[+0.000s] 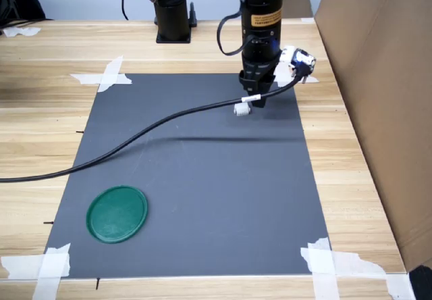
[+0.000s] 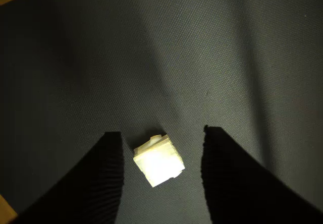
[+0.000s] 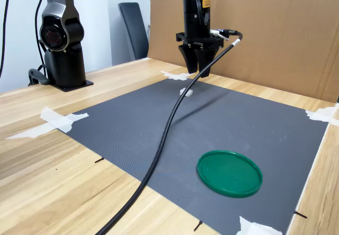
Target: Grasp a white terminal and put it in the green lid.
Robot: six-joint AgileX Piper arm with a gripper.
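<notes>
The white terminal (image 1: pixel 242 109) (image 3: pixel 186 92) lies on the dark grey mat (image 1: pixel 202 192), near the mat's far edge in the first exterior view. My gripper (image 1: pixel 257 98) (image 3: pixel 197 72) points straight down a short way above it, open. In the wrist view the terminal (image 2: pixel 158 160) shows between the two dark fingers (image 2: pixel 101 183), touching neither, and my gripper (image 2: pixel 160 131) holds nothing. The green lid (image 1: pixel 117 213) (image 3: pixel 229 172) lies flat near the mat's front left corner in the first exterior view, far from the gripper.
A black cable (image 1: pixel 135 138) runs from the wrist over the mat and off the first exterior view's left. Another black arm base (image 1: pixel 173 16) stands at the back. A cardboard wall (image 1: pixel 385 111) lines the first exterior view's right. White tape strips (image 1: pixel 108 77) hold the mat's corners.
</notes>
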